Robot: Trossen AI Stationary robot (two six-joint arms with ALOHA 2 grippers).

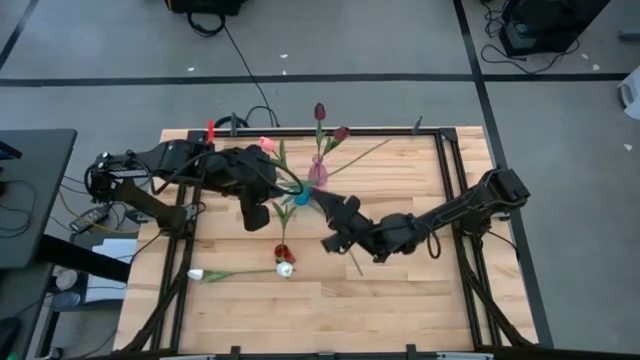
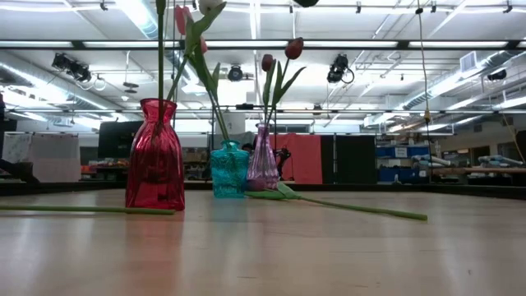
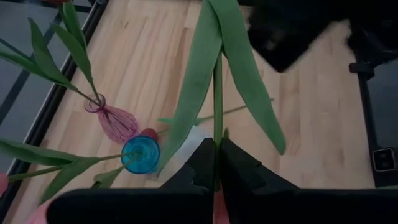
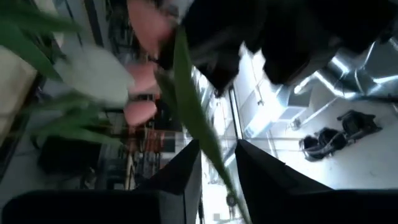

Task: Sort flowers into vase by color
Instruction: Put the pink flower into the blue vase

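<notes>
Around your pale wooden counter [image 1: 400, 290] lies a grey concrete floor [image 1: 330, 40] crossed by dark tape lines [image 1: 300, 78], with black cables [image 1: 240, 60] trailing behind it. Left of the counter you have a dark desk [image 1: 30, 190]. Beyond the counter, long ceiling lights [image 2: 271, 45] glow above red panels [image 2: 308, 158].

Lab or workshop hall: ceiling ducts [image 2: 460, 78], strip lights [image 2: 148, 16] and partitions [image 2: 304, 158] beyond the table [image 2: 263, 247].

Both dark arms reach in toward each other: left pincer [image 3: 217, 163] is clamped tight, right pincer [image 4: 217, 163] sits just beside it, fingers partly apart.
</notes>
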